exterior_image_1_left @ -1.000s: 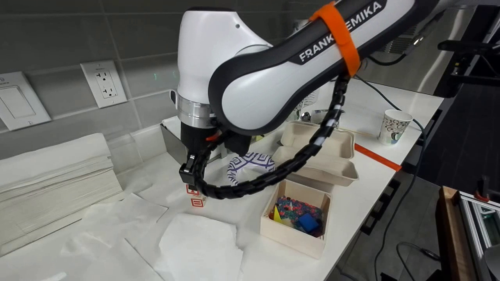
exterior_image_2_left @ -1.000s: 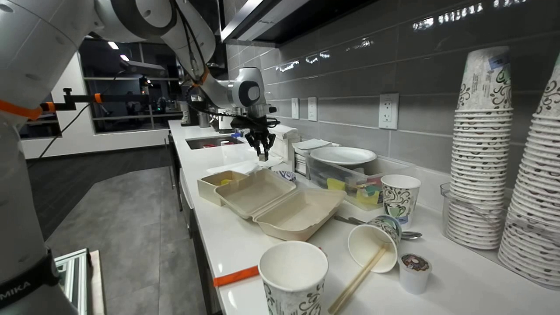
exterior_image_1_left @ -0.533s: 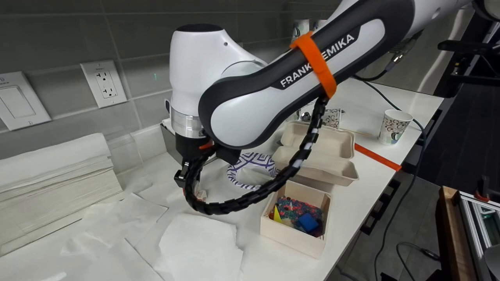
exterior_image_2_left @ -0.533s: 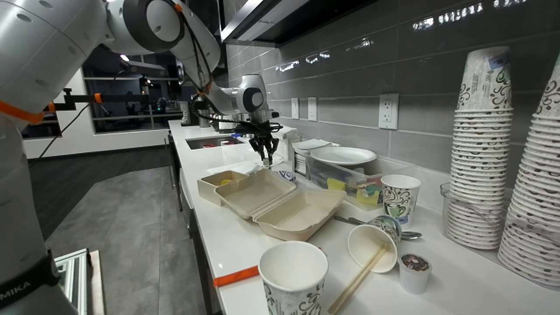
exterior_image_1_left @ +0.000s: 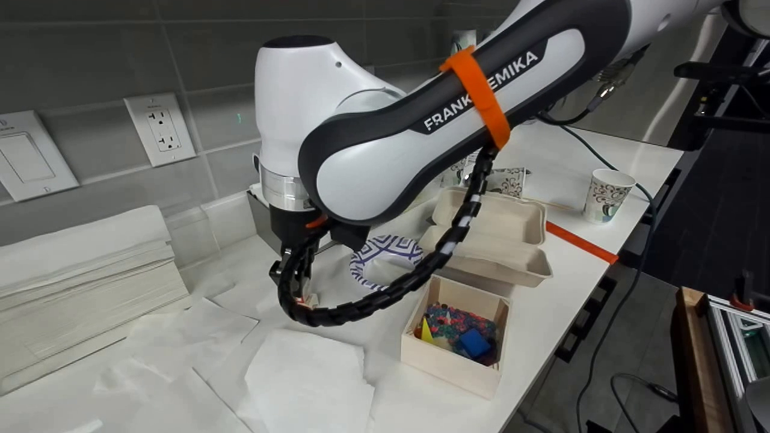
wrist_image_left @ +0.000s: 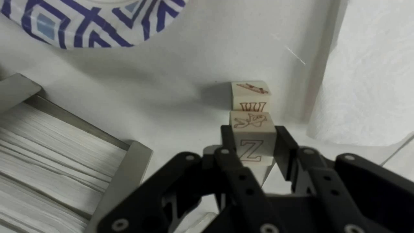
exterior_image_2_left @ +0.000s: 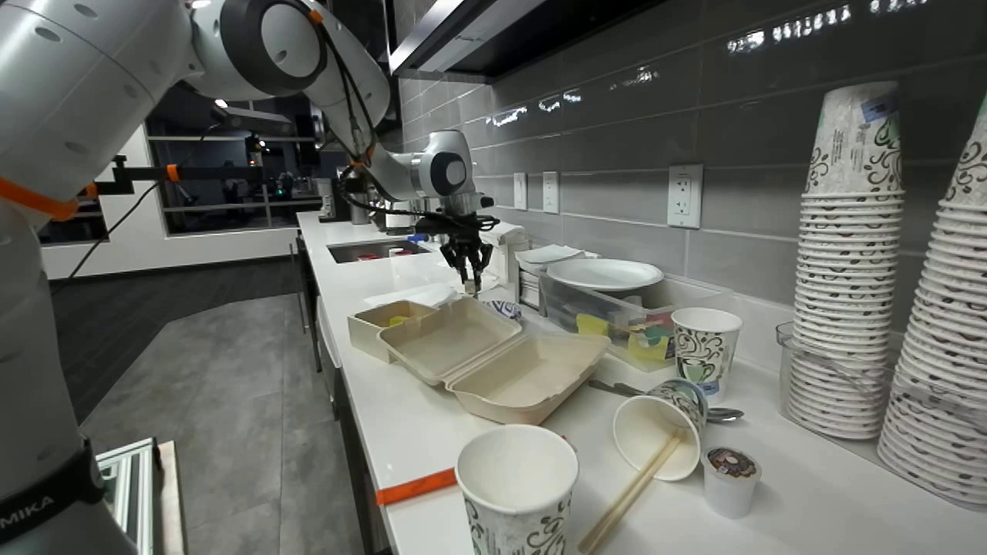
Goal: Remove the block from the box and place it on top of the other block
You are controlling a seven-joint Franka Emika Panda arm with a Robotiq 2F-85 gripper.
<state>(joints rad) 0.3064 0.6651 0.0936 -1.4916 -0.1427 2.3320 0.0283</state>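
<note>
In the wrist view, the fingers (wrist_image_left: pixel 288 149) press on two opposite sides of the Z block (wrist_image_left: pixel 254 142), the thing to be stacked. The lower block (wrist_image_left: pixel 250 92) peeks out just beyond it, and the patterned plate (wrist_image_left: pixel 90 29) lies farther off, past the lower block. Across the grip, the Z block sits nearly in line with the lower block, and their edges run close to parallel; both look like cubes, so no long axis counts here. Along the other line, the Z block covers the part of the lower block nearest the gripper's body. The camera's slant may account for some of that, so the coming move, I judge, turns on whether the Z block is centred over the lower block this way. Whether the two touch, I cannot tell.

In an exterior view, the cable hose (exterior_image_1_left: pixel 385 296) crosses in front of the lower block and hides most of the pair. The box (exterior_image_1_left: pixel 448 367) stands on the worktop (exterior_image_1_left: pixel 433 409) well apart from the lower block; placing looks like the step in hand.

In an exterior view (exterior_image_2_left: pixel 471 287), a pale bit shows between the fingertips, too small to tell one block from two.
</note>
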